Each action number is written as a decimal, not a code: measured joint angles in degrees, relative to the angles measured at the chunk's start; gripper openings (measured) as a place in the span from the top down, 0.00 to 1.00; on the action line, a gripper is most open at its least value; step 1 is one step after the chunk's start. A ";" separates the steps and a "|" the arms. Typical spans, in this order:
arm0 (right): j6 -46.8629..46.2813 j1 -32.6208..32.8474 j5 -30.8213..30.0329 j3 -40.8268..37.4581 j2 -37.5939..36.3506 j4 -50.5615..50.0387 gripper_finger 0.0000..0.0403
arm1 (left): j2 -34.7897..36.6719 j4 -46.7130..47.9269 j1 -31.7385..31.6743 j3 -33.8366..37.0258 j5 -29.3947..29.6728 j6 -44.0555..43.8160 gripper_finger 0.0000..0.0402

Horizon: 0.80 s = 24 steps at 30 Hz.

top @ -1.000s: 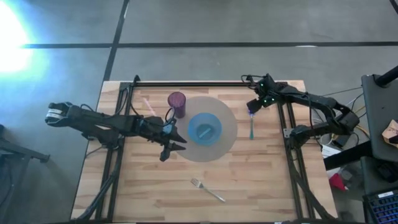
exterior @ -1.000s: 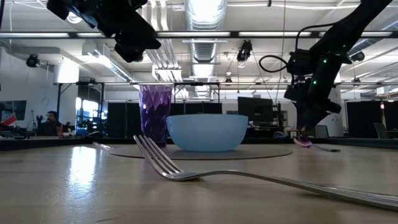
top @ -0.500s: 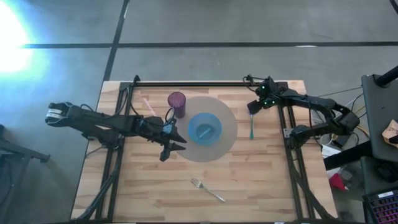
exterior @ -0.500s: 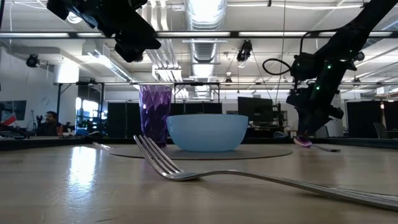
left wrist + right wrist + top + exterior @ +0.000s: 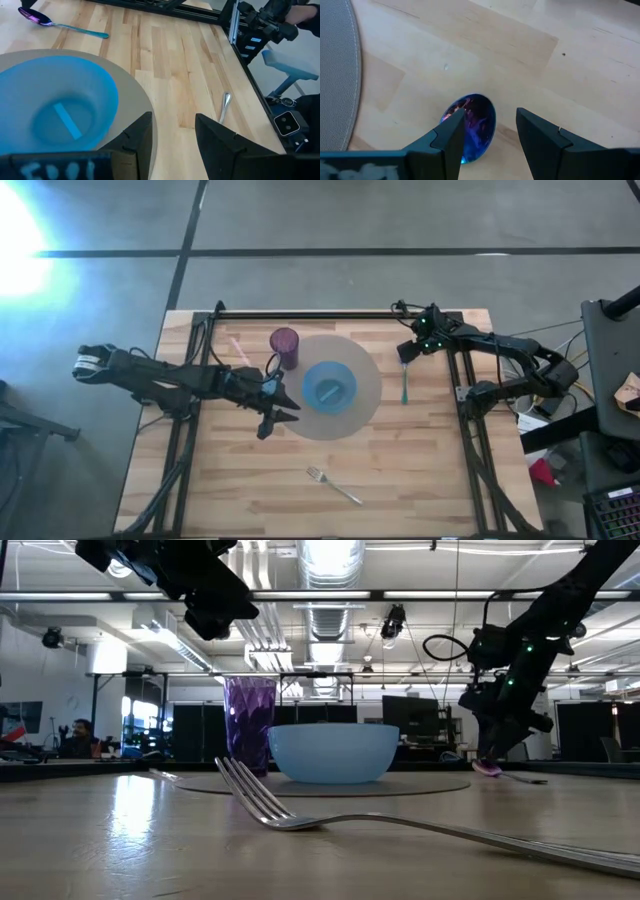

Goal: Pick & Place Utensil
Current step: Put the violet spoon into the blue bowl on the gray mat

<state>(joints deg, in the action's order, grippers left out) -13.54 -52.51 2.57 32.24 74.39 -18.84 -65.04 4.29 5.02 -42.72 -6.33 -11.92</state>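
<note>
A spoon (image 5: 404, 381) with a purple bowl (image 5: 472, 125) and a teal handle lies flat on the table, right of the grey round mat (image 5: 368, 385). My right gripper (image 5: 405, 353) is open and hovers over the spoon's bowl end (image 5: 487, 768). Its left finger stands over the bowl without touching it. A metal fork (image 5: 333, 484) lies near the table's front edge. My left gripper (image 5: 280, 412) is open and empty above the mat's left edge.
A blue bowl (image 5: 329, 385) sits in the middle of the mat. A purple cup (image 5: 285, 347) stands at the mat's far left rim. Bare wood lies between the mat and the fork, and right of the fork (image 5: 225, 102).
My right gripper has tipped a little over the spoon's bowl end, then held still. The spoon has stayed where it was.
</note>
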 joint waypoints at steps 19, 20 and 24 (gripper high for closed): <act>-0.76 0.76 0.26 -1.24 0.00 1.49 0.57 | 0.00 0.00 0.00 0.00 0.02 0.00 0.65; -0.83 0.80 0.28 -1.30 0.00 1.62 0.57 | 0.00 0.00 0.00 0.00 0.02 0.00 0.65; -1.10 0.81 0.31 -1.30 0.00 1.70 0.57 | 0.00 -0.02 0.04 0.00 0.02 -0.02 0.65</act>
<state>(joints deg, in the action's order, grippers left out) -14.64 -51.70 2.87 30.94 74.39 -17.15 -65.04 4.28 5.06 -42.72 -6.31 -11.94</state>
